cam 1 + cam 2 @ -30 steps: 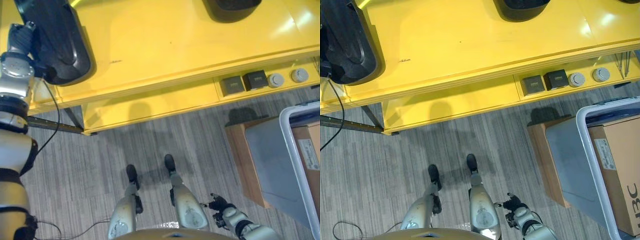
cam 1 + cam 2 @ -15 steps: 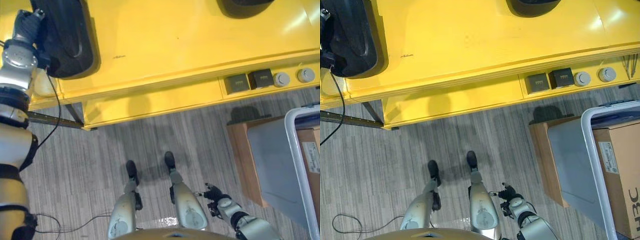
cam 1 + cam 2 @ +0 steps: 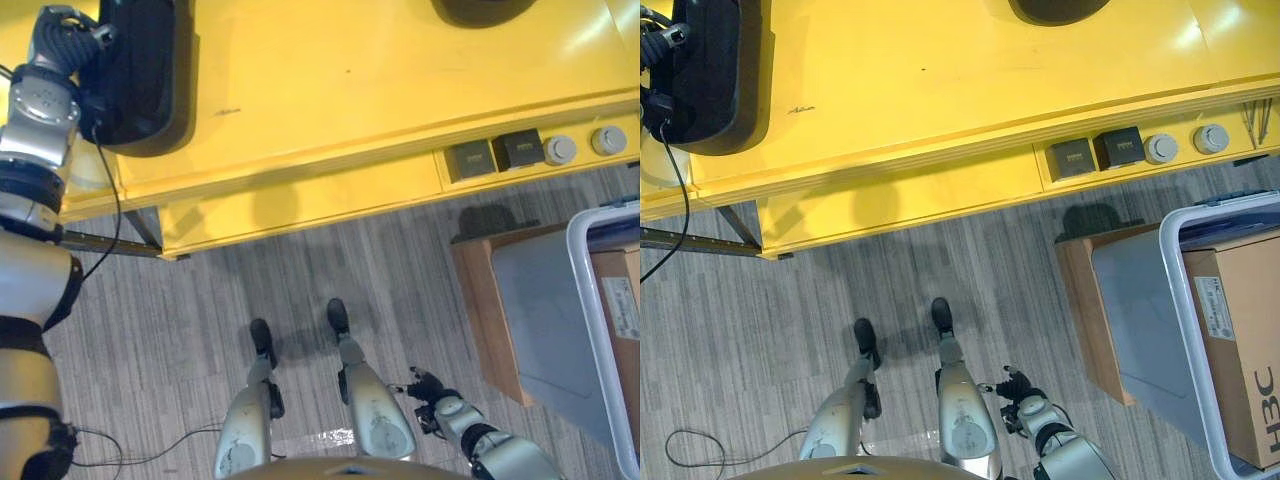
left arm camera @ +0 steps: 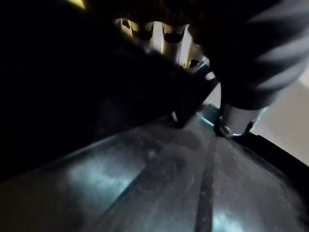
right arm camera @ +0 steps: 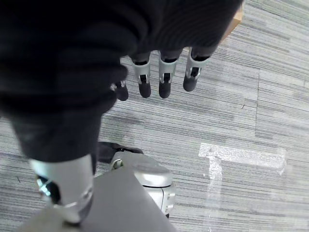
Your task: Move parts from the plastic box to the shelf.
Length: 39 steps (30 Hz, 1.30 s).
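Left hand (image 3: 62,40) on black part (image 3: 140,70), upper left – grip we can't tell.
Right hand (image 5: 161,72) lower right – fingers relaxed, holding nothing.

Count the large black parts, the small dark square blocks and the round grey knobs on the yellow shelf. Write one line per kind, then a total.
Large black parts: 2
Small dark square blocks: 2
Round grey knobs: 2
Total: 6

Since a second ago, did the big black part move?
Yes. The black part, held by the left hand, swung more upright on the yellow shelf.
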### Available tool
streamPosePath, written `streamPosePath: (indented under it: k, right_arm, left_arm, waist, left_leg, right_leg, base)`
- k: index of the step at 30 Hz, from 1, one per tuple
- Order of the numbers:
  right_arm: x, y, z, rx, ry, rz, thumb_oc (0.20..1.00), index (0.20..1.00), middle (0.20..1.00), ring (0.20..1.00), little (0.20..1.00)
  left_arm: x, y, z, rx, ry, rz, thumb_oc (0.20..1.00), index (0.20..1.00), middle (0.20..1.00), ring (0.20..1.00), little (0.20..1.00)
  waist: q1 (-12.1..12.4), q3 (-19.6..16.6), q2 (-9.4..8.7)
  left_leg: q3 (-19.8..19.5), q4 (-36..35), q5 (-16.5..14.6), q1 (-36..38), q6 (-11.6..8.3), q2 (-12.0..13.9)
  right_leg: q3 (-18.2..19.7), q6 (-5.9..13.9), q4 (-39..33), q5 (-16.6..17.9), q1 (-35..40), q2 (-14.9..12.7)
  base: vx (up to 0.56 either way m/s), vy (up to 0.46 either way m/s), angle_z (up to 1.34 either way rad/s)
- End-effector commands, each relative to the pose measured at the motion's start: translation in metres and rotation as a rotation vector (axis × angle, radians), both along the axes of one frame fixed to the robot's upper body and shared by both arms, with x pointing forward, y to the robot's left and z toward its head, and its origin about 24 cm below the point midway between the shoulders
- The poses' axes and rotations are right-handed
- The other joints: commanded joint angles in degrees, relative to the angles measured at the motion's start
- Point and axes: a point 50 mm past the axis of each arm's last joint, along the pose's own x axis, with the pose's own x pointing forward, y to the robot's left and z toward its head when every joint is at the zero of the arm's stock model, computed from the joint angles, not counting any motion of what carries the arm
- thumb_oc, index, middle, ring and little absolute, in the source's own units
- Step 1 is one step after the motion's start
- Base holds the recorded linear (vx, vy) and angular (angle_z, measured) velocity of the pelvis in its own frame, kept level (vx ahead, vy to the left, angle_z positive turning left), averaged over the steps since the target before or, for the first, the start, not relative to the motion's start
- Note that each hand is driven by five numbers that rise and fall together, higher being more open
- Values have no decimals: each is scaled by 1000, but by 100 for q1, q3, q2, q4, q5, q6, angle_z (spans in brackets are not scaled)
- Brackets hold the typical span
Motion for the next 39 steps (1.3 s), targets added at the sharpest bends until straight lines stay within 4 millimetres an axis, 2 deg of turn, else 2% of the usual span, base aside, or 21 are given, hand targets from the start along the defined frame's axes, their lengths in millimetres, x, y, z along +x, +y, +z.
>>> streamPosePath:
  k: [1,11,12,13,14,19,26,27,29,32,33,34,35,39]
  right_arm:
    - [-16,-4,-7,-7,73,1,1000,1000,1000,1000,1000]
    - [-19,-8,-8,-46,97,9,1000,1000,1000,1000,1000]
    - [-23,-10,-9,-54,112,7,1000,1000,1000,1000,1000]
    - [-23,-10,-9,-55,112,7,1000,1000,1000,1000,1000]
    - [-28,-12,-10,-64,129,16,1000,1000,1000,1000,1000]
    - [-42,-16,-15,-68,176,10,1000,1000,1000,1000,1000]
    - [-63,-22,-20,-77,253,-2,1000,1000,1000,1000,1000]
    - [-65,-23,-21,-77,266,-1,1000,1000,1000,1000,1000]
    - [-71,-22,-23,-66,276,-30,1000,1000,1000,1000,1000]
    - [-77,-21,-24,-57,276,-50,1000,1000,1000,1000,1000]
    - [-81,-20,-26,-47,283,-62,1000,1000,1000,1000,1000]
    - [-82,-21,-26,-49,285,-60,1000,1000,1000,1000,1000]
    - [-88,-17,-28,-29,292,-74,1000,1000,1000,1000,1000]
    - [-94,-11,-31,10,281,-115,1000,1000,1000,1000,1000]
  left_arm:
    - [-1,0,15,-8,-34,29,1000,1000,1000,1000,1000]
    - [12,-19,-8,-285,-81,-25,1000,1000,1000,1000,1000]
    - [14,-22,-20,-336,-58,-35,1000,1000,1000,1000,1000]
    - [14,-22,-20,-337,-57,-35,1000,1000,1000,1000,1000]
    - [16,-21,-30,-368,-34,-26,1000,1000,1000,1000,1000]
    - [14,-10,-53,-421,32,35,1000,1000,1000,1000,1000]
    - [13,-8,-72,-525,47,16,1000,1000,1000,1000,1000]
    - [14,-11,-73,-500,61,15,1000,1000,1000,1000,1000]
    - [18,-41,-64,-389,-28,-92,1000,1000,1000,1000,1000]
    - [4,-66,-98,-409,-96,-197,1000,1000,1000,1000,1000]
    - [-6,-67,-110,-421,-102,-243,727,727,727,727,727]
    - [-7,-67,-111,-422,-100,-241,420,420,420,420,420]
    - [-26,-75,-135,-466,-109,-297,200,200,200,200,200]
    - [-71,-80,-173,-539,-109,-377,200,200,200,200,200]
  waist:
    - [13,-146,75]
    - [30,-342,120]
    - [27,-426,140]
    - [26,-416,142]
    - [24,-512,150]
    - [-9,-733,171]
    - [48,-1077,188]
    - [72,-1141,190]
    - [142,-1263,164]
    - [202,-1349,88]
    - [244,-1372,54]
    - [234,-1378,59]
    - [288,-1419,6]
    - [379,-1535,-116]
  left_leg:
    - [-351,-41,98,110,-269,370]
    - [-365,-41,-17,480,-258,379]
    - [-377,-41,-53,627,-257,373]
    - [-377,-41,-56,641,-257,373]
    - [-385,-41,-95,782,-255,369]
    - [-364,-41,-175,1071,-245,354]
    - [-378,-41,-260,1354,-244,343]
    - [-400,-41,-270,1402,-242,341]
    - [-488,-41,-291,1486,-230,321]
    - [-541,-41,-335,1625,-206,281]
    - [-541,-41,-357,1675,-201,273]
    - [-540,-41,-359,1684,-201,272]
    - [-543,-41,-392,1766,-182,259]
    - [-520,-41,-459,1898,-158,249]
  right_leg:
    - [160,445,-34,231,85,-381]
    - [112,416,-34,79,472,-387]
    - [96,401,-34,28,625,-396]
    - [95,401,-34,25,639,-396]
    - [67,389,-34,-24,784,-413]
    - [33,386,-34,-111,1067,-427]
    - [-55,388,-34,-218,1386,-445]
    - [-80,384,-34,-237,1457,-454]
    - [-189,386,-34,-275,1610,-492]
    - [-269,383,-34,-322,1789,-510]
    - [-291,392,-29,-344,1848,-519]
    - [-291,393,-30,-346,1857,-520]
    - [-320,405,-23,-370,1959,-540]
    - [-337,425,-1,-424,2088,-562]
  base:
    - [0,0,0]
    - [28,-4,0]
    - [54,4,0]
    - [89,3,0]
    - [62,1,0]
    - [45,5,2]
    - [33,-7,2]
    - [31,-22,4]
    - [27,-18,11]
    - [10,10,22]
    - [16,8,10]
    - [0,0,0]
    - [7,26,5]
    - [14,34,6]
